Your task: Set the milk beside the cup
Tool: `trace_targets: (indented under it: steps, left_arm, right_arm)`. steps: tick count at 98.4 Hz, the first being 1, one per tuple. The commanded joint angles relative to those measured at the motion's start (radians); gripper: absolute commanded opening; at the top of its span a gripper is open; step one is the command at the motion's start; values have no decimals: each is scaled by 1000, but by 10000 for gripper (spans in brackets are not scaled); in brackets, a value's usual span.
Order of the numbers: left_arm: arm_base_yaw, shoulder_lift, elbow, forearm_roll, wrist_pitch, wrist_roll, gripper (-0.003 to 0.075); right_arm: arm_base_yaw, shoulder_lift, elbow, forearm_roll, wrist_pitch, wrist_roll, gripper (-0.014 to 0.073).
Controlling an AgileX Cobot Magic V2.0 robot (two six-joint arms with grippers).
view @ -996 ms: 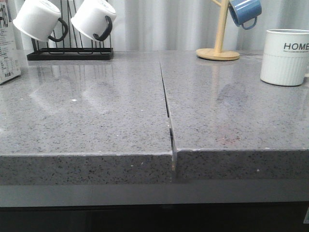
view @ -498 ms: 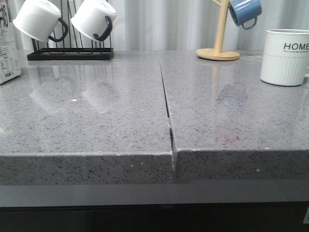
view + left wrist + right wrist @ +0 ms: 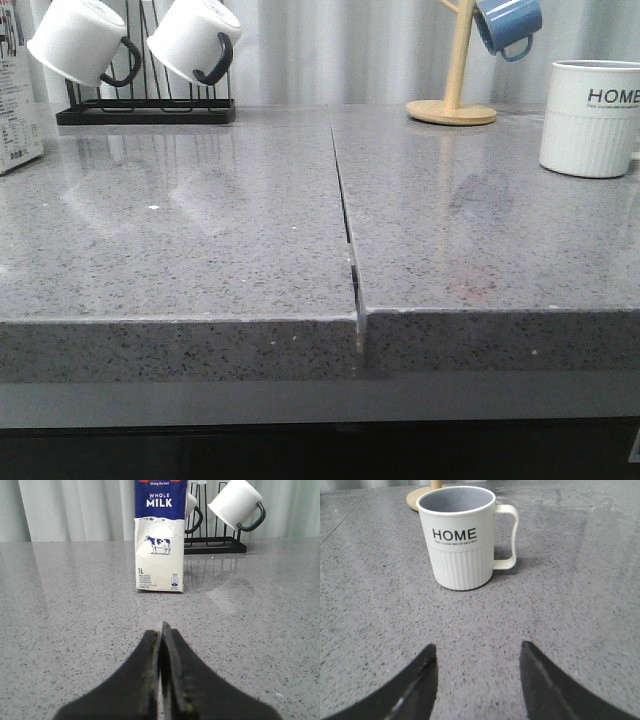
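The milk [image 3: 160, 540], a white carton with a blue top and a cow picture, stands upright on the grey counter; in the front view only its edge [image 3: 18, 100] shows at the far left. My left gripper [image 3: 162, 628] is shut and empty, some way short of the carton. The cup [image 3: 461, 537], a white ribbed mug lettered "HOME", stands at the far right of the front view [image 3: 590, 118]. My right gripper [image 3: 478, 649] is open with bare counter between its fingers, short of the cup. Neither arm shows in the front view.
A black rack [image 3: 145, 112] with two white black-handled mugs [image 3: 80, 40] stands at the back left, just behind the milk. A wooden mug tree [image 3: 455, 100] with a blue mug [image 3: 508, 24] stands at the back right. A seam [image 3: 345, 220] splits the counter.
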Motion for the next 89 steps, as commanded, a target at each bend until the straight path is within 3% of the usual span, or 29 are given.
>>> trace_targets:
  steps: [1, 15, 89]
  left_arm:
    - [1, -32, 40, -8, -83, -1, -21]
    - [1, -32, 40, -8, -83, -1, -21]
    - [1, -32, 40, -8, -83, -1, -21]
  right_arm:
    - [-12, 62, -38, -11, -190, -1, 425]
    - [-62, 157, -47, -9, -334, -1, 425]
    - [-119, 630, -286, -16, -539, -10, 425]
